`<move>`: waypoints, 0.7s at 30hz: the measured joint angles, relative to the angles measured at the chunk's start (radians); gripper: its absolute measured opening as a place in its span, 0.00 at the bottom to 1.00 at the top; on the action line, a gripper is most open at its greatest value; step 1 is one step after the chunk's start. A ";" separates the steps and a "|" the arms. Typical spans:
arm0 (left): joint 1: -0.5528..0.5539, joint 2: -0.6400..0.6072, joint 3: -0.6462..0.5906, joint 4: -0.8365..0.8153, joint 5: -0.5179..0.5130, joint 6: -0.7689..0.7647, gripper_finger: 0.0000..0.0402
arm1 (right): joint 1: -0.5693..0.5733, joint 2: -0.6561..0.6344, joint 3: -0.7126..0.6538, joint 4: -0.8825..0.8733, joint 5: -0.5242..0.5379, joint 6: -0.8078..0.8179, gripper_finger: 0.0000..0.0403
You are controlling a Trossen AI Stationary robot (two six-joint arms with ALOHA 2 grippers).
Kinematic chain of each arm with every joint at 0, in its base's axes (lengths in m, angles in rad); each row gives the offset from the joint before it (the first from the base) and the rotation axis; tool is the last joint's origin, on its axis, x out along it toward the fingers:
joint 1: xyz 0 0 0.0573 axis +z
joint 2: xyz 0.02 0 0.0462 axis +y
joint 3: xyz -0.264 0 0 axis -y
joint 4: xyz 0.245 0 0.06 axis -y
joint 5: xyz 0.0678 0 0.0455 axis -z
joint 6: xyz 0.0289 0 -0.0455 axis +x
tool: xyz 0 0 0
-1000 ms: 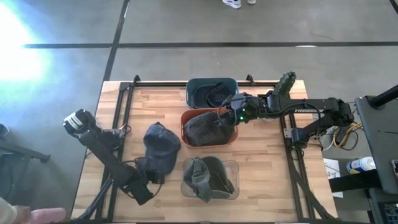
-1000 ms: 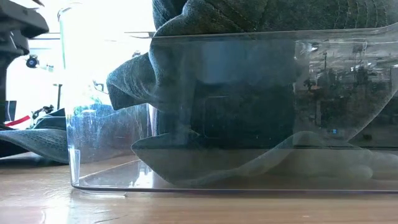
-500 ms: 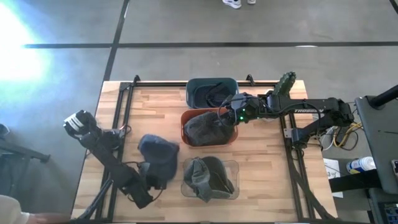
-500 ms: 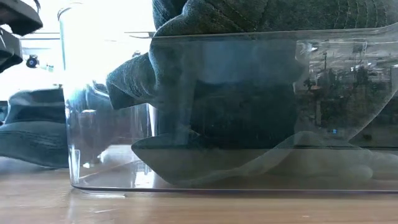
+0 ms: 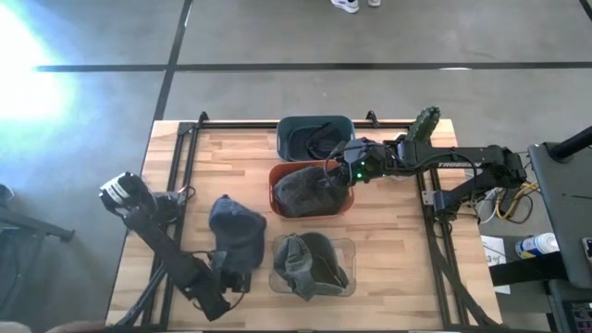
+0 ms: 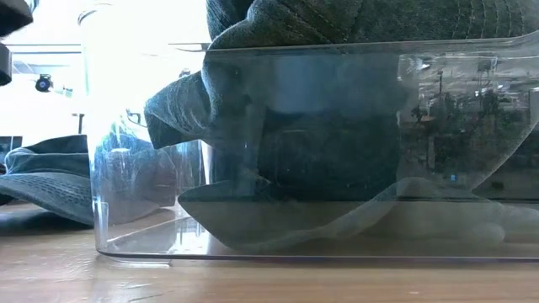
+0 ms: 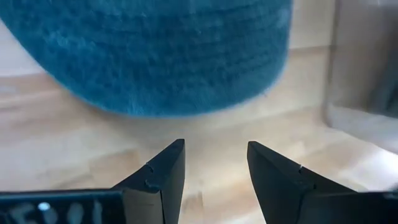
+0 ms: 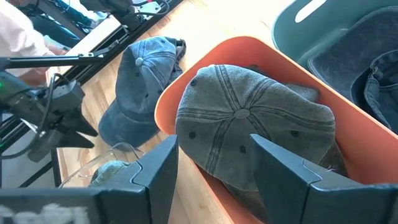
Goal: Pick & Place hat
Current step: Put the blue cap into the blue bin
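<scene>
A blue denim hat (image 5: 236, 225) lies on the wooden table left of a clear bin (image 5: 344, 248); in the low view the blue hat (image 6: 50, 177) rests on its brim. My left gripper (image 7: 214, 146) is open, low over the table just near of the hat (image 7: 168, 56), and touches nothing. In the high view the left gripper (image 5: 239, 276) shows at the hat's near side. My right gripper (image 8: 214, 140) is open above a grey hat (image 8: 249, 124) that fills the orange bin (image 5: 277, 176).
The clear bin holds an olive hat (image 5: 310, 264) and stands right beside my left gripper. A teal bin (image 5: 287, 125) with a dark hat stands at the far edge behind the orange bin. Bare wood lies at the table's left (image 5: 185, 166) and right.
My left arm has swung toward the near edge, and its gripper has moved toward that edge too. The blue hat has shifted a little toward the near edge and the clear bin; it rose briefly in the low view and now lies flat again.
</scene>
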 joint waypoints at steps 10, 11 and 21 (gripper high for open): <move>0.028 0.029 0.012 -0.143 -0.089 -0.005 0.42 | 0.000 0.000 0.000 0.000 0.000 0.000 0.47; 0.028 0.025 0.016 -0.172 -0.090 -0.005 0.42 | 0.000 0.000 0.000 0.000 0.000 0.000 0.47; 0.043 -0.020 -0.013 -0.332 -0.252 0.022 0.42 | 0.000 0.000 0.000 0.000 0.000 0.000 0.47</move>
